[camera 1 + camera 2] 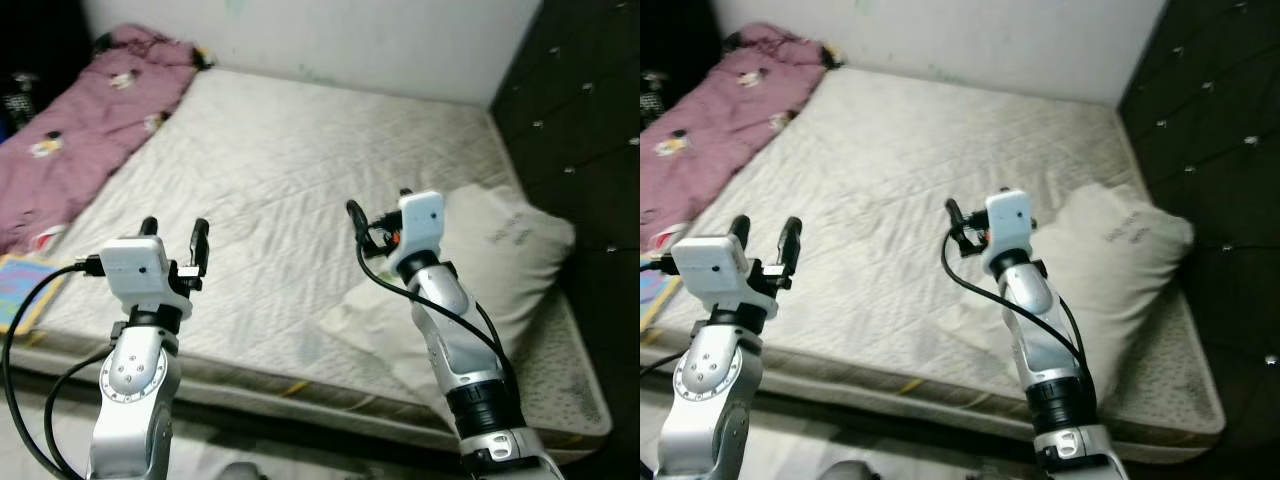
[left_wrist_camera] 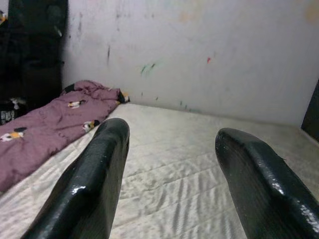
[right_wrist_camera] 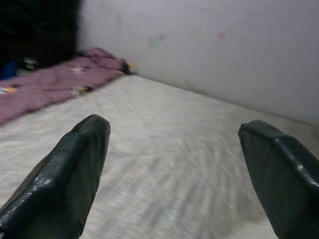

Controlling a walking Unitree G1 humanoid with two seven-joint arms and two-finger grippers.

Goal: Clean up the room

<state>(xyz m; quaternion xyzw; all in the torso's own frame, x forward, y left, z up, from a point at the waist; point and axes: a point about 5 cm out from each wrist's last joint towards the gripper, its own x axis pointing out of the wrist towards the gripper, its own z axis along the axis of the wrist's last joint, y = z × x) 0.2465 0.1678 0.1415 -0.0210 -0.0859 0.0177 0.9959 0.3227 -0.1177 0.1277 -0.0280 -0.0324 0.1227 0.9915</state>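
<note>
Both grippers hover over the bare mattress (image 1: 290, 180), jaws open and empty: left gripper (image 1: 174, 240) near the purple blanket (image 1: 80, 130), right gripper (image 1: 372, 222) beside the pillow (image 1: 500, 250).

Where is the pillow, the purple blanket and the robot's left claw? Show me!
pillow (image 1: 505, 245): left eye view, on the middle of its top face.
purple blanket (image 1: 75, 135): left eye view, on the middle of the fabric.
left gripper (image 1: 175, 238): left eye view, midway between its open fingertips.
</note>
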